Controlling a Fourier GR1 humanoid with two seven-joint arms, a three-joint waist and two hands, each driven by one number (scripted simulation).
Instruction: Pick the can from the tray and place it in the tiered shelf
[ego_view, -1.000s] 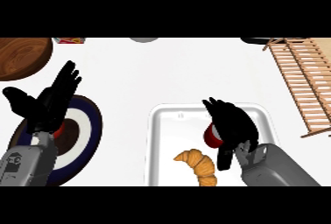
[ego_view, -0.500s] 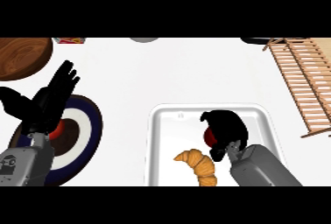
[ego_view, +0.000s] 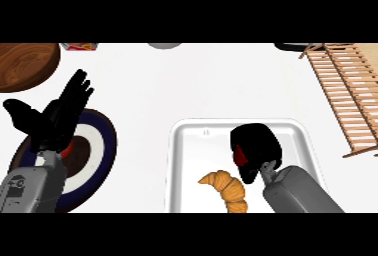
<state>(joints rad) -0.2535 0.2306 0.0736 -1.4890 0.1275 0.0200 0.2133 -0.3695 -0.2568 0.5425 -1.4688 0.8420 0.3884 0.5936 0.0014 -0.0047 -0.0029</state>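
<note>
Can (ego_view: 239, 158), red, under right hand (ego_view: 257, 143)

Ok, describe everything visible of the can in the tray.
The can is mostly hidden. Only a red sliver shows at the left edge of the right robot hand, whose fingers curl round it. No label or lid can be made out, nor whether it stands or lies. It is within the white tray, in its right half, just beyond the croissant, with a gap between them.
</note>
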